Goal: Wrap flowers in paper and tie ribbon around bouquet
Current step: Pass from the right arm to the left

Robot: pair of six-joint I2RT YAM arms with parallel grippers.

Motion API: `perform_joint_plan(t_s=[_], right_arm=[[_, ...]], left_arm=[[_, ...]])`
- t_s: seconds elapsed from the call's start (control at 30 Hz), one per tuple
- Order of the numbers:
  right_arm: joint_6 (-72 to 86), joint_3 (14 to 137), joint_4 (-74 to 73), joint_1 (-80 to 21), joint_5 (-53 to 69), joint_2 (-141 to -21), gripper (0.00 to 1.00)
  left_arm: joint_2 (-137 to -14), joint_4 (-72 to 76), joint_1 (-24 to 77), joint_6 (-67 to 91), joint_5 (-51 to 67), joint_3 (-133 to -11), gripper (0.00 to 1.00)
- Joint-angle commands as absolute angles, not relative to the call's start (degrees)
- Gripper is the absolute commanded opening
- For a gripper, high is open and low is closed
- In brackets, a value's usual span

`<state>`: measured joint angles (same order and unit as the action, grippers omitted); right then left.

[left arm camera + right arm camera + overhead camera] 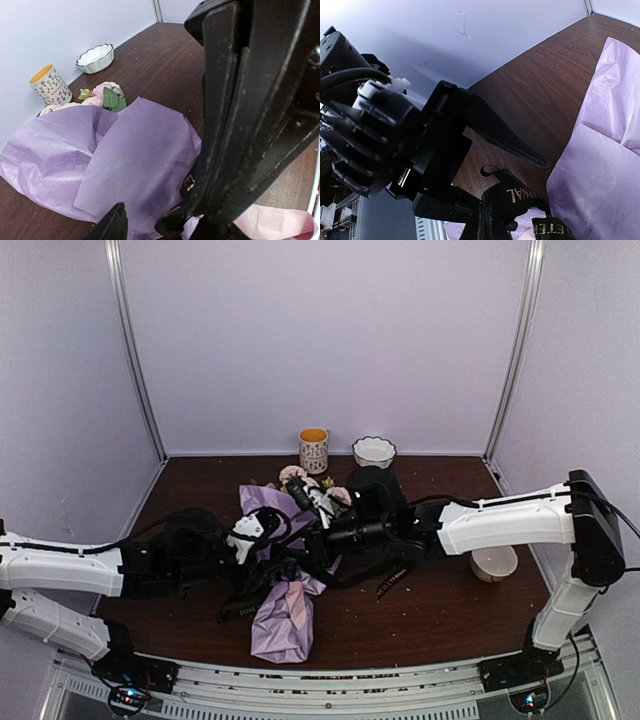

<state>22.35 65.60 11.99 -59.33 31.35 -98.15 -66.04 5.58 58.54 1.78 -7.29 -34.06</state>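
The bouquet lies mid-table, its crumpled lilac paper [283, 625] [135, 155] [605, 165] pointing toward the near edge. The flowers [297, 477] [107, 95], pink roses with green leaves, stick out at the far end. My left gripper [275, 530] [145, 225] is open over the paper, with nothing between its fingers. My right gripper [315, 540] [492, 220] meets it from the right and is shut on the ribbon [525, 192] [189, 184], a black band with pale lettering. Loose ribbon ends trail on the table [393, 580].
A patterned mug with a yellow inside [313, 450] [50, 85] and a scalloped white bowl [374, 451] [95, 55] stand at the back wall. Another white bowl [494, 562] sits under the right arm. A pale pink sheet [285, 222] shows beside the lilac paper.
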Motion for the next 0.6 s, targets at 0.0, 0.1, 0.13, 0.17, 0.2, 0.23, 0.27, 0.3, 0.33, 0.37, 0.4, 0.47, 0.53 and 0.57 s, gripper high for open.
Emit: perform_joint_plan(t_s=[0.0, 0.1, 0.13, 0.17, 0.2, 0.23, 0.27, 0.3, 0.33, 0.37, 0.4, 0.47, 0.53, 0.57], right_arm=[[19.96, 67.37, 9.12, -58.84, 33.13, -96.55, 0.0], [19.87, 68.01, 8.95, -58.76, 33.3, -96.84, 0.0], [19.86, 68.15, 9.01, -58.86, 33.4, -96.92, 0.0], [19.85, 68.27, 9.09, -58.81, 33.52, -97.03, 0.0], [19.86, 68.33, 9.2, -58.83, 33.67, -97.03, 0.0], [19.79, 68.37, 9.3, -58.81, 33.88, -97.03, 0.0], [19.78, 68.46, 9.31, -58.8, 34.11, -97.05, 0.0], [19.7, 68.59, 9.14, -58.76, 34.26, -97.1, 0.0], [19.5, 68.78, 8.69, -58.76, 34.15, -97.04, 0.0], [19.29, 68.87, 8.19, -58.78, 33.84, -96.9, 0.0], [19.07, 68.88, 7.62, -58.76, 33.28, -96.67, 0.0], [18.9, 68.75, 6.84, -58.67, 31.91, -96.25, 0.09], [19.23, 68.5, 6.18, -58.36, 30.37, -95.57, 0.25], [19.76, 68.28, 5.55, -58.16, 28.86, -95.11, 0.3]], left_arm=[[-65.45, 15.18, 57.93, -2.25, -4.81, -31.57, 0.54], [-65.75, 15.77, 57.89, -3.27, -2.25, -31.64, 0.49], [-65.96, 15.76, 57.85, -3.25, -2.49, -31.78, 0.44], [-66.14, 15.98, 57.83, -3.3, -2.62, -31.96, 0.38], [-66.26, 16.32, 57.83, -3.38, -2.45, -31.92, 0.31], [-66.33, 16.82, 57.85, -3.47, -2.15, -31.79, 0.24], [-66.35, 17.41, 57.83, -3.47, -2.06, -31.67, 0.17], [-66.43, 17.82, 57.85, -3.38, -1.97, -31.5, 0.13], [-66.57, 18.1, 57.83, -3.2, -1.83, -31.35, 0.13], [-66.64, 18.18, 57.84, -3.17, -1.54, -31.19, 0.12], [-66.69, 18.27, 57.83, -3.1, -1.13, -31.13, 0.09], [-66.77, 18.28, 57.88, -2.72, -1.07, -30.96, 0.0], [-66.68, 18.62, 57.88, -2.0, -2.13, -30.43, 0.0], [-66.55, 18.89, 57.84, -1.6, -3.1, -30.13, 0.0]])
